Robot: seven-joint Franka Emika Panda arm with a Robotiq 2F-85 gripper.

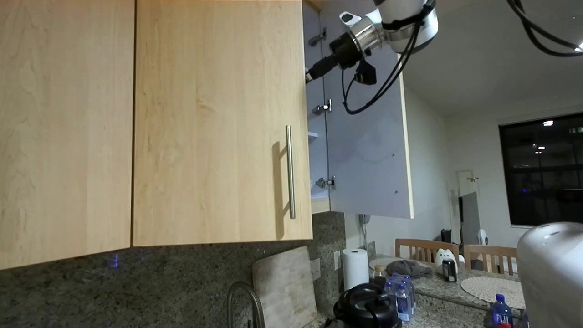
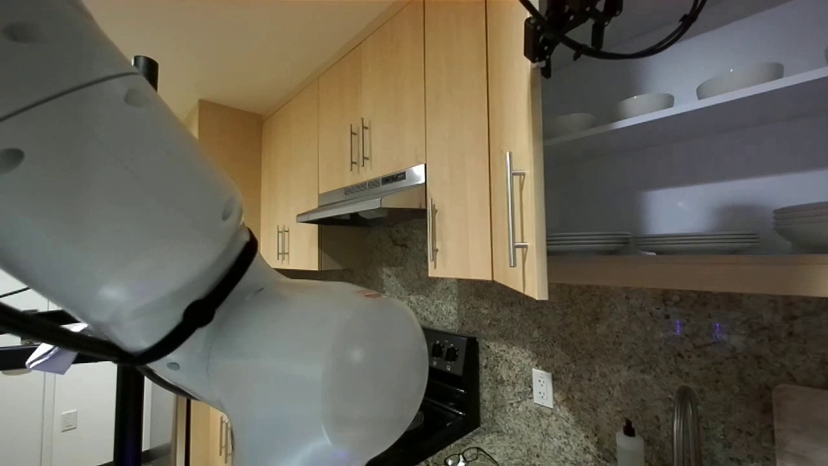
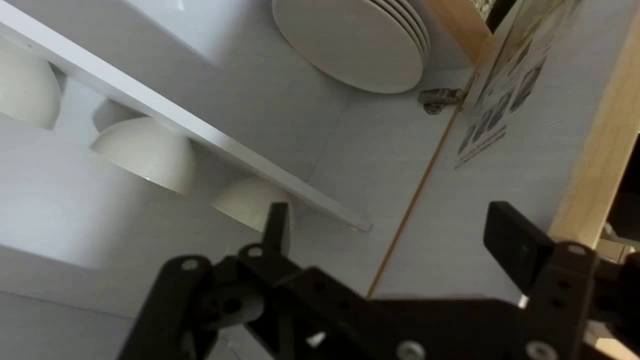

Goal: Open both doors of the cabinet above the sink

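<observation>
Visibly ajar, the flat pale maple door [image 1: 218,123] with slim metal handle [image 1: 290,172], claw [image 3: 392,237] wide agape

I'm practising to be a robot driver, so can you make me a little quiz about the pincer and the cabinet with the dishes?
1. True or false: in the wrist view, the pincer is open.
2. Fill the gap: white ____ sit on the shelf above the stacked plates.
3. How many doors of the cabinet stand at least partly open?

Key: 1. True. 2. Bowls. 3. Two.
</observation>
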